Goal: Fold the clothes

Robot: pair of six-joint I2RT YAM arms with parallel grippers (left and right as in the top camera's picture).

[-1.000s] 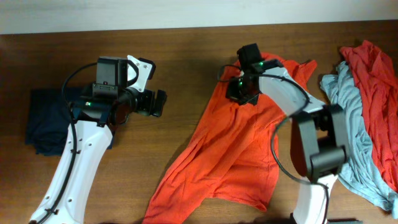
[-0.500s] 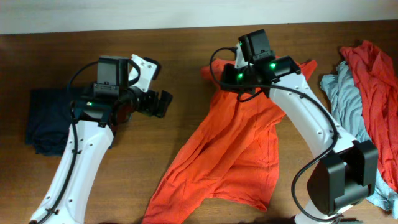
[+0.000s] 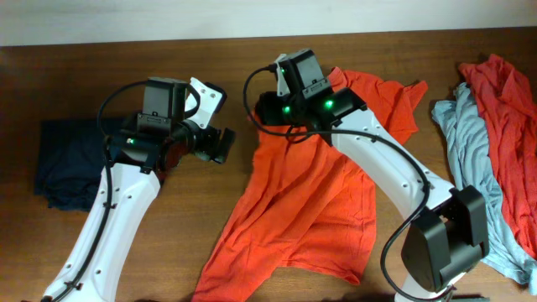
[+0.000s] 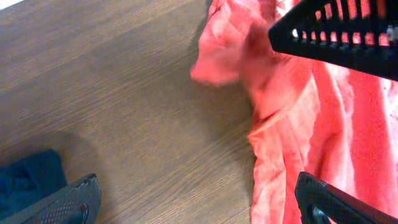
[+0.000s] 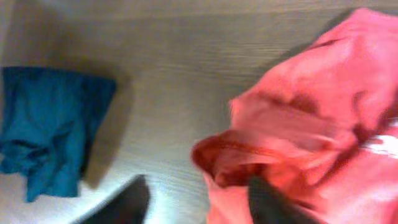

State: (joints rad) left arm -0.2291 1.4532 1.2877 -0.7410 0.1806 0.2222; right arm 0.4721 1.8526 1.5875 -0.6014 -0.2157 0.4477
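Note:
The orange-red T-shirt (image 3: pixel 315 189) lies spread and rumpled across the middle of the table. My right gripper (image 3: pixel 267 107) hovers at its upper left corner. In the blurred right wrist view its jaws (image 5: pixel 196 208) stand apart, with the shirt's collar (image 5: pixel 227 163) bunched by the right finger. My left gripper (image 3: pixel 221 144) is wide open just left of the shirt's edge (image 4: pixel 273 155), holding nothing. A navy shirt (image 3: pixel 63 164) lies folded at the far left. Red (image 3: pixel 508 101) and grey-blue (image 3: pixel 470 147) shirts are heaped at the right.
Bare brown tabletop (image 3: pixel 185 218) shows between the navy shirt and the orange-red one. The right gripper's black finger (image 4: pixel 336 34) shows at the top right of the left wrist view. The table's far edge (image 3: pixel 168 40) runs along the top.
My right arm swung left, pulling the orange-red shirt's top corner with it, and its jaws have come apart. My left gripper shifted slightly right toward the shirt.

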